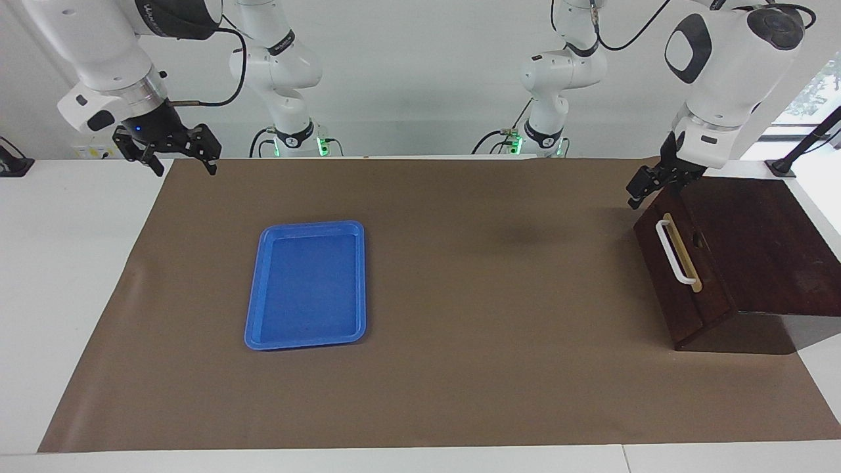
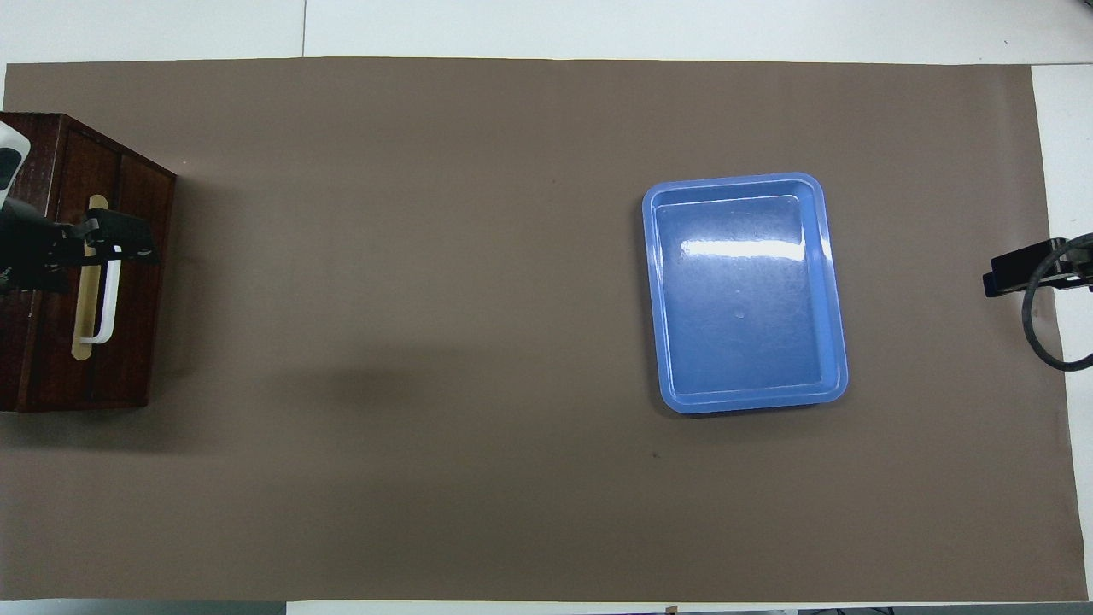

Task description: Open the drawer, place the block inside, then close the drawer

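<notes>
The left claw (image 1: pixel 647 186) hangs with its fingers spread and empty over the drawer front of the dark wooden box (image 1: pixel 755 256), by the upper half of the white handle (image 1: pixel 673 251) in the overhead view. The drawer is shut, flush with the box, which stands at the left arm's end of the worktop (image 1: pixel 493 295). The block cannot be seen in either view. The right claw (image 1: pixel 179 152) waits with its fingers spread and empty above the middle of the worktop's edge at the right arm's end. A blue tray (image 1: pixel 307 284) lies flat on the brown mat toward that end, well apart from the box
</notes>
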`<act>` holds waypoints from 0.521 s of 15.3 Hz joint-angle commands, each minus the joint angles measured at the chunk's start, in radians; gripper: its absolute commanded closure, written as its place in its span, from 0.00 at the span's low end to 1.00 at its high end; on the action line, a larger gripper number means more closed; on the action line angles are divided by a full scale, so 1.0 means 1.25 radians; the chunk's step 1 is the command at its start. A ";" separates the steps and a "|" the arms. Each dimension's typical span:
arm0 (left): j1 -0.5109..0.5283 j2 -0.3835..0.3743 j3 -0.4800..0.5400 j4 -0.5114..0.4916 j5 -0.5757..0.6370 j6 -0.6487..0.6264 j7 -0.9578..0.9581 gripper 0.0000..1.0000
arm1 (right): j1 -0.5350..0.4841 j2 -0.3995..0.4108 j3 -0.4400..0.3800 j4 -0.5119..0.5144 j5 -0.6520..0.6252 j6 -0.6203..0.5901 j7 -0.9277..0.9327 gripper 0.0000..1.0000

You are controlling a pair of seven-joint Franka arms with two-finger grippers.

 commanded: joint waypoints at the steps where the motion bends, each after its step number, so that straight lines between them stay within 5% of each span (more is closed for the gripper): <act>1: -0.009 -0.007 0.006 0.001 0.002 0.010 0.014 0.00 | -0.014 0.002 0.009 0.008 -0.006 -0.012 0.002 0.00; 8: 0.049 -0.003 0.016 0.044 0.000 -0.077 0.242 0.00 | -0.014 0.002 0.009 0.007 -0.006 -0.012 0.002 0.00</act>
